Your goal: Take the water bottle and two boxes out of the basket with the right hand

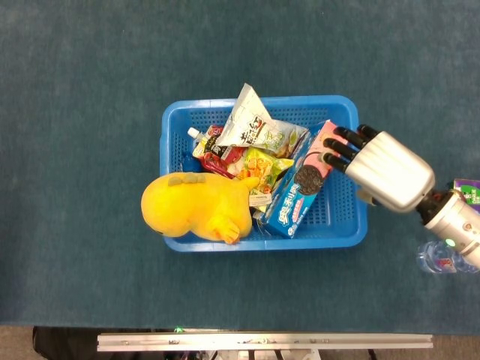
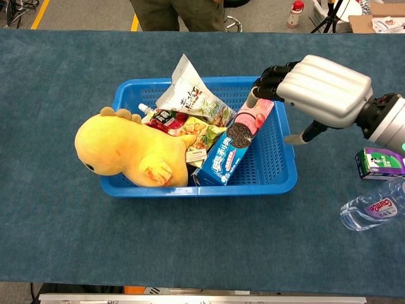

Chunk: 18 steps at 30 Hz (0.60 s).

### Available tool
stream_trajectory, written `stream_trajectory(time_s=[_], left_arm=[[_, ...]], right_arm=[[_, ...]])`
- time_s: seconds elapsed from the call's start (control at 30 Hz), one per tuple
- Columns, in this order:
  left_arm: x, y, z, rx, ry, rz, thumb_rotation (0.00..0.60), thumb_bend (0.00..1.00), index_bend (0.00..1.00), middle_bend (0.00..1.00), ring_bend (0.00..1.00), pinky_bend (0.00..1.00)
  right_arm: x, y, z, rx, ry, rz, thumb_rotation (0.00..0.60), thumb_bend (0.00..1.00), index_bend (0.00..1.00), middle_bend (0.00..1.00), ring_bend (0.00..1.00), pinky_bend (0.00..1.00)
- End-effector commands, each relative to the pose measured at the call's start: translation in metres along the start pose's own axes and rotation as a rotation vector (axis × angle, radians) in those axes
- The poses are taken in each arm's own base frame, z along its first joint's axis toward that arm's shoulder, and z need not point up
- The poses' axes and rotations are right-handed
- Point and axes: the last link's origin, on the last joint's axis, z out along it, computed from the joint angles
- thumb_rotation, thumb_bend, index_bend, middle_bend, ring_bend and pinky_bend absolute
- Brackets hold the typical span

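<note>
Beneath the right hand, fingers spread and empty, the cookie box is best clasped across its narrow sides.

Blue basket, yellow plush dinosaur

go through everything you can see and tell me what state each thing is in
right hand: over the basket's right end, fingertips at the cookie box's top, holding nothing
cookie box: in the basket, leaning
blue basket: on the table, full
yellow plush dinosaur: hanging over the basket's left rim
snack bags: piled in the basket
water bottle: out, standing on the table
purple box: out, on the table
</note>
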Motion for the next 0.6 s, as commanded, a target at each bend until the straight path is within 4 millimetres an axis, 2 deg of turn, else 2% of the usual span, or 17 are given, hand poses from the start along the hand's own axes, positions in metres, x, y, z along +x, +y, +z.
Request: stream_trajectory(time_s=[0.03,0.6], left_arm=[[0.0,0.0,0.0,-0.001,0.001,-0.001,0.6,0.2,0.27,0.1,0.04,0.22],[0.002,0.001,-0.003,-0.011,0.001,-0.006,0.6,0.2,0.27,0.1,0.04,0.22]], right_arm=[[-0.001,-0.002,0.002,0.007,-0.001,-0.001,0.6,0.0,0.31,0.3,0.22,0.39],[-0.023,-0.025,0.037,0.078,-0.006,0.044,0.6,0.0,0.31,0.3,0.21,0.35]])
